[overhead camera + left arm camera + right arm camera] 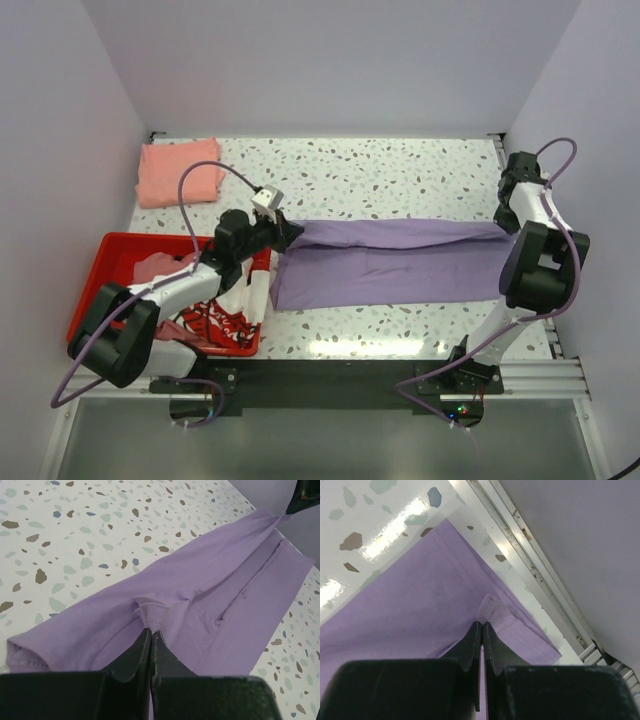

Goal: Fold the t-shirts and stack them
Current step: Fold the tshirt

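Observation:
The lavender-purple t-shirt [390, 262] lies stretched left to right across the table, folded lengthwise. My left gripper [290, 232] is shut on its left far corner; in the left wrist view the shirt [210, 575] bunches at my left gripper [151, 630]. My right gripper [508, 228] is shut on the right far corner; in the right wrist view the shirt [420, 615] puckers at my right gripper [483, 624]. A folded salmon-pink t-shirt [180, 172] lies at the far left. A white t-shirt with red print [222, 315] and a dusty pink one [160, 268] sit in the red tray.
The red plastic tray [110, 262] stands at the near left under my left arm. White walls enclose the table on three sides. A metal rail [535, 565] runs along the right table edge close to my right gripper.

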You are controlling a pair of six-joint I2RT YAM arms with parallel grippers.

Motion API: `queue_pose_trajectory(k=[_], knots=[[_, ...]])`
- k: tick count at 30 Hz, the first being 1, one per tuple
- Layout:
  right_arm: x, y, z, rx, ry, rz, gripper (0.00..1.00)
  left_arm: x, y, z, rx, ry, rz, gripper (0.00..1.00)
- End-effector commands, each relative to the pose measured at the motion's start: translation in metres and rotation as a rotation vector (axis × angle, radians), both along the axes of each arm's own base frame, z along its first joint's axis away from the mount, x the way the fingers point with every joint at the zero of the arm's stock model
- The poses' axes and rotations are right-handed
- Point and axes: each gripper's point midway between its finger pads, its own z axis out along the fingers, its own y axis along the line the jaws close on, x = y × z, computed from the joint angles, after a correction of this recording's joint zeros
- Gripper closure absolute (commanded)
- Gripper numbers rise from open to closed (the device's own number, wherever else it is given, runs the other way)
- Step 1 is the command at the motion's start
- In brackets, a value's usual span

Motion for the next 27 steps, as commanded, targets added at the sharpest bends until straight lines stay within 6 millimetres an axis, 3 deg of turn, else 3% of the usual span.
queue_pose_trajectory(k=[1, 8, 10, 14, 19, 20, 22, 23, 26, 27], knots=[[-0.009, -0.008, 0.011, -0.046, -0.001, -0.017, 1.00, -0.003, -0.004, 0.013, -0.023, -0.040, -0.006, 1.00], [-0.014, -0.007, 0.001, -0.041, 0.028, -0.030, 1.00, -0.013, -0.005, -0.008, -0.006, 0.007, -0.021, 1.00], [-0.019, -0.009, -0.004, -0.049, 0.051, -0.044, 0.96, -0.016, -0.003, -0.014, -0.003, 0.015, -0.016, 1.00], [-0.030, -0.013, -0.009, -0.078, 0.099, -0.091, 0.72, -0.017, 0.001, -0.024, 0.019, 0.036, 0.004, 1.00], [-0.038, -0.019, 0.005, -0.121, 0.108, -0.143, 0.44, -0.018, 0.001, -0.023, 0.023, 0.033, -0.001, 1.00], [-0.037, -0.018, 0.008, -0.115, 0.094, -0.143, 0.32, -0.018, 0.001, -0.023, 0.023, 0.032, -0.004, 1.00], [-0.033, -0.015, 0.011, -0.095, 0.068, -0.132, 0.20, -0.021, -0.001, -0.021, 0.019, 0.030, -0.022, 1.00], [-0.029, -0.007, 0.012, -0.051, 0.035, -0.114, 0.01, -0.022, -0.002, -0.021, 0.018, 0.029, -0.033, 1.00], [-0.021, 0.008, 0.014, 0.033, -0.030, -0.072, 0.01, -0.028, -0.011, -0.022, 0.027, 0.037, -0.091, 1.00], [-0.018, 0.014, 0.015, 0.057, -0.044, -0.058, 0.01, -0.033, -0.012, -0.031, 0.050, 0.075, -0.103, 1.00]])
